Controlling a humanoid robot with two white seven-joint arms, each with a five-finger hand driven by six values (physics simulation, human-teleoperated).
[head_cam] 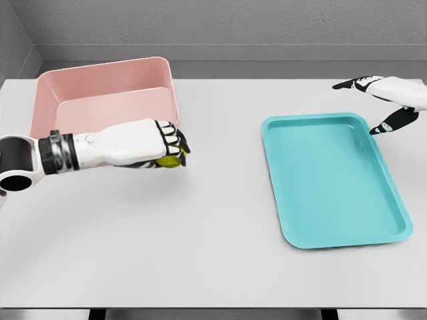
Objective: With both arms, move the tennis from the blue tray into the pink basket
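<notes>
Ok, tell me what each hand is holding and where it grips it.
The left hand is curled over the top of the tennis ball, its fingers hiding most of it. The right hand holds nothing.

Tennis ball [172, 160] largely concealed by the left robot hand [167, 143], beside the pink basket [100, 93]. Right robot hand [390, 100] cut off by the picture's right edge.

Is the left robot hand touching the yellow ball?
Touching. The head view shows the left robot hand with its fingers curled around the yellow ball, just in front of the pink basket.
</notes>
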